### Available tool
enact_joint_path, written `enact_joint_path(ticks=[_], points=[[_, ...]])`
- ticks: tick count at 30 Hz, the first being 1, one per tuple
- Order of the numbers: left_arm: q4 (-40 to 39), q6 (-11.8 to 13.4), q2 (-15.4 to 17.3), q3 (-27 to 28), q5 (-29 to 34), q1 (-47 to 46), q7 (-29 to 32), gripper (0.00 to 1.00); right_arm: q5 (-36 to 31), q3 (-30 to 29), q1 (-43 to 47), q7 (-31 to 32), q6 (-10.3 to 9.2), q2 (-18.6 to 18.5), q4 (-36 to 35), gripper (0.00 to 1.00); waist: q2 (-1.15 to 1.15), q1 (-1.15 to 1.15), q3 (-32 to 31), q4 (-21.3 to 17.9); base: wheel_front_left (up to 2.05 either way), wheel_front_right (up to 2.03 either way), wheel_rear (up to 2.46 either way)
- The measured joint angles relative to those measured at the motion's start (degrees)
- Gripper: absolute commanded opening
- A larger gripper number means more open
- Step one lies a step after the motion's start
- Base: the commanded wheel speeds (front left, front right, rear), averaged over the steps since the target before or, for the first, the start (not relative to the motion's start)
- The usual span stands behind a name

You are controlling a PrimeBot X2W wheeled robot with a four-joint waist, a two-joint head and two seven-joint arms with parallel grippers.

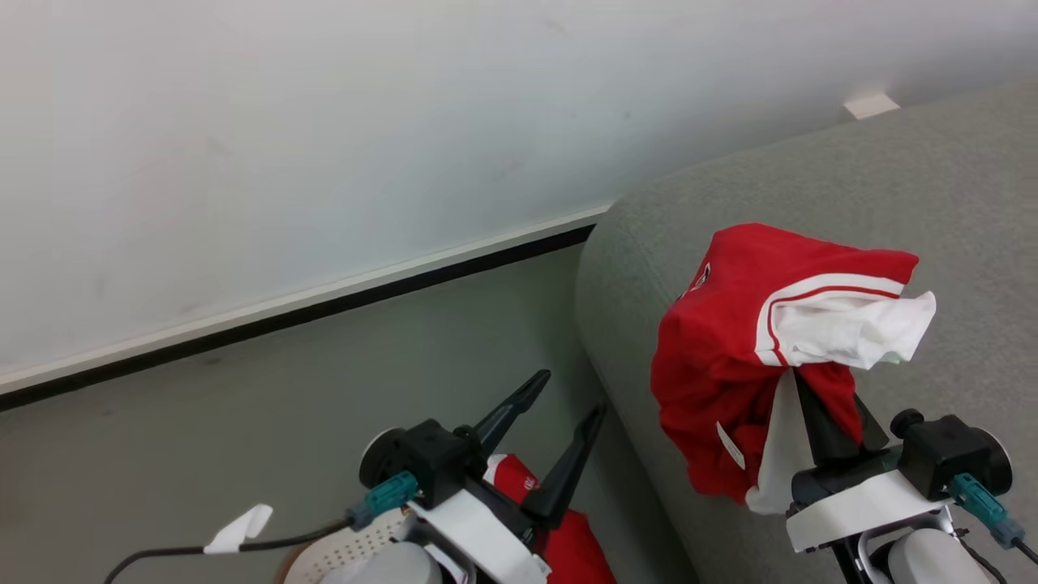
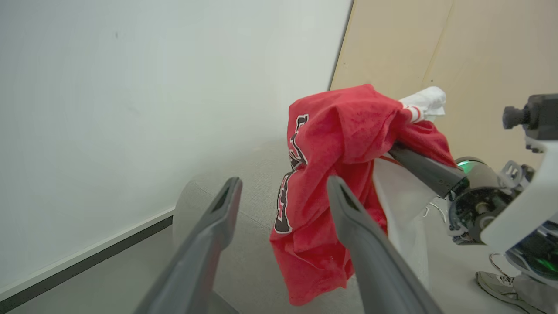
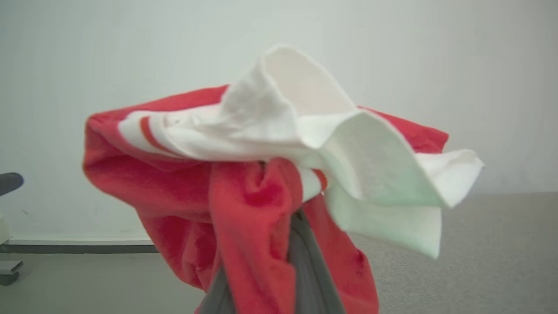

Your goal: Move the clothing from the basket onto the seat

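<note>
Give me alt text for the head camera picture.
The right gripper holds a red garment with white trim over the grey sofa. The open left gripper hovers above the basket and more red clothing.

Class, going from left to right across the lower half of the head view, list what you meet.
White tag on the cable → basket → left gripper, fingers open → red clothing, gripped by the right gripper, with the grey seat behind it.
</note>
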Motion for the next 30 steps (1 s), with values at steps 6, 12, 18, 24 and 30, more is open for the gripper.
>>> enact_joint_path(ticks=[6,12,18,24,30], points=[[0.0,-0.09,-0.49,0.55,1.4,0.92,-0.01,1.0,-0.69,-0.87,1.71,0.0,0.01,0.91,-2.01,0.0,0.0,0.0,1.2,-4.94,0.0,0.0,0.0],[-0.14,-0.22,-0.66,0.77,2.21,1.2,0.0,1.0,-1.13,-1.42,2.55,0.0,0.01,1.4,-2.81,0.0,0.0,0.0,2.24,-7.52,0.0,0.0,0.0],[-0.32,-0.23,0.32,-0.14,2.49,0.59,0.0,1.0,-1.48,-2.11,1.11,0.0,0.0,1.27,-3.68,0.0,0.0,0.0,3.59,-7.42,0.0,0.0,0.0],[-0.71,-0.23,1.74,-0.55,2.56,-1.08,-0.01,1.0,-1.24,-3.85,-3.93,0.01,0.01,0.49,-3.79,0.0,0.0,0.0,6.2,-6.1,0.0,0.0,0.0],[-2.07,-0.23,4.26,-0.52,2.89,-2.76,-0.01,1.0,-1.11,-6.91,-11.43,0.0,0.01,-2.09,-3.83,0.0,0.0,0.0,10.57,-4.05,0.0,0.0,0.0]])
